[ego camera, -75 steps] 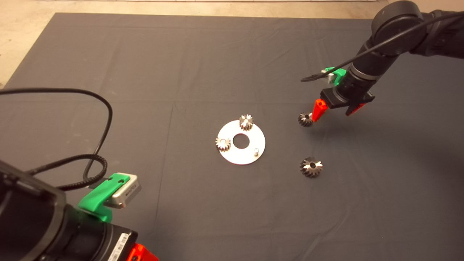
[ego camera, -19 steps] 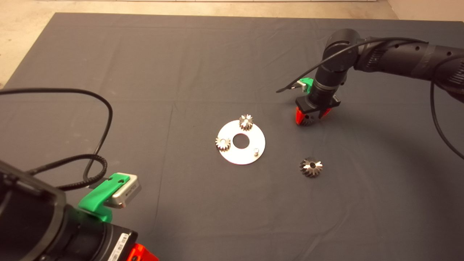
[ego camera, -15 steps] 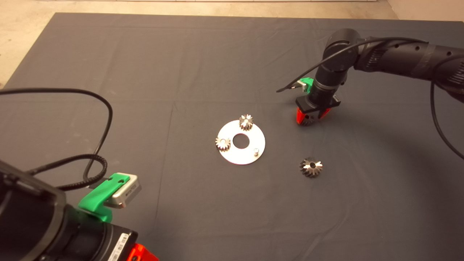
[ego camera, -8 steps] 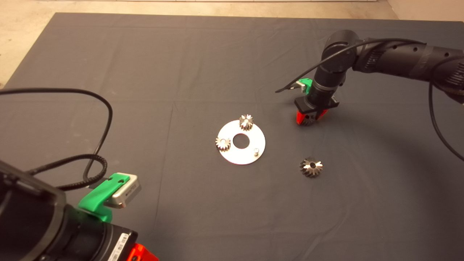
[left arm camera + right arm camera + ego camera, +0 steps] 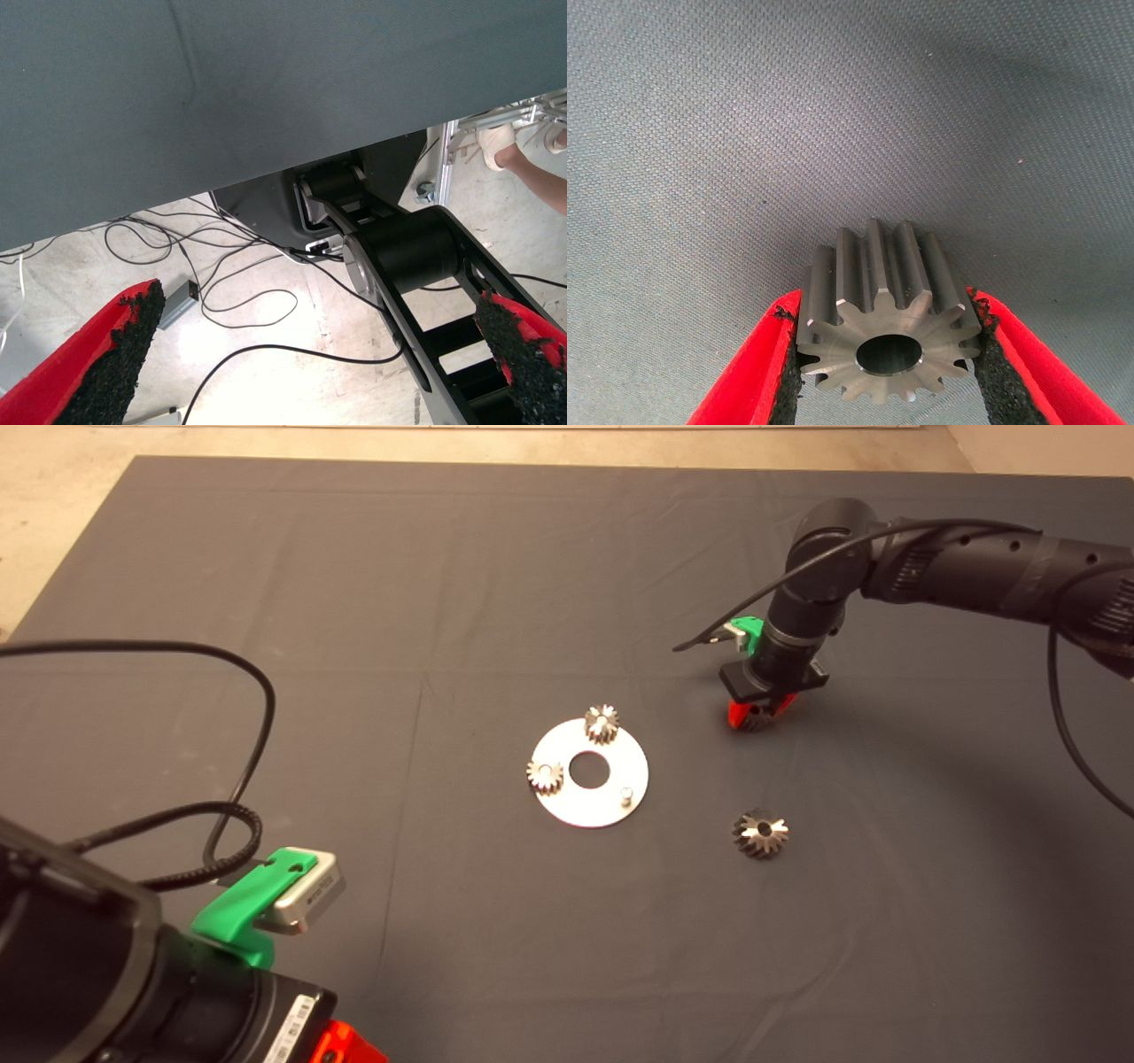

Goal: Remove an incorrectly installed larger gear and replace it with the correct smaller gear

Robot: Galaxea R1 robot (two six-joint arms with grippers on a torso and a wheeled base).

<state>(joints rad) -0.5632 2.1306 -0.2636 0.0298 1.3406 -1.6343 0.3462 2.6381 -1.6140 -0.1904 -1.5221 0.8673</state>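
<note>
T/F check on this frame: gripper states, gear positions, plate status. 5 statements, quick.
1. The right gripper is shut on the smaller gear. True.
2. The larger gear sits on the round plate. False: it lies on the mat, off the plate.
3. Two small gears are on the plate. True.
4. The left gripper holds a gear. False: it is open, parked past the mat's edge.
5. Every plate pin carries a gear. False: one pin is bare.

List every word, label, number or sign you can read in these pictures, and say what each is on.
No text can be read anywhere.
White sticker on the left arm's wrist, head view: barcode-like print, too small to read.
The smaller gear held in the right claw, the larger gear and the round plate: no markings visible.
</note>
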